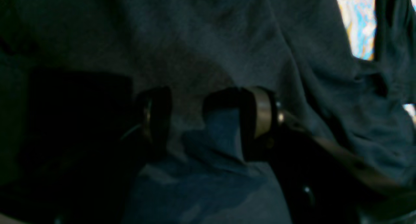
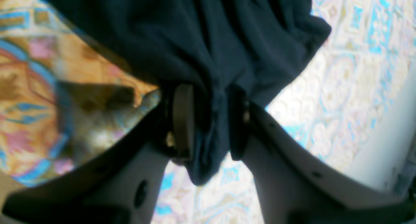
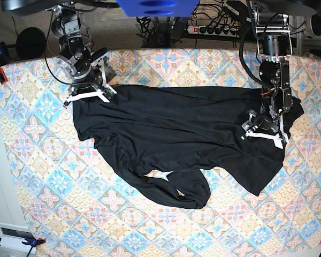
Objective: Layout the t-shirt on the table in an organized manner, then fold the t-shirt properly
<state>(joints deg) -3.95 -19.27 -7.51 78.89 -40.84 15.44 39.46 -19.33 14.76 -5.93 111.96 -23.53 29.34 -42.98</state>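
Down at the near end of the table (image 3: 48, 214) the patterned cloth is lying bare, and that is where the open room is sitting. Moving up, the t-shirt (image 3: 171, 134) is sprawling across the middle, with 1 rumpled fold curling over at its near hem and a small gap of table peeking through it.

On the right arm's side, the right gripper (image 2: 211, 120) is straddling a hanging bunch of black fabric at the garment's corner. Its jaws are standing either side of the bunch with cloth between them, but whether they are pinching or letting go, I cannot tell from this angle.

Across the table, the left gripper (image 1: 187, 120) is hovering over the shirt with its jaws spread apart and only flat fabric lying between its 2 fingers (image 1: 260, 113); nothing is being held there.

This cloth is looking light, limp and soft, draping and wrinkling wherever it falls, so it is likely going to sag and drag rather than hold shape. Judging by that, the sensible holds are the 2 outer corners or the hem, pulled apart to tension it flat.

At the far edge the shirt is running close to the table's rim, so room there is tight; the near side is offering plenty.
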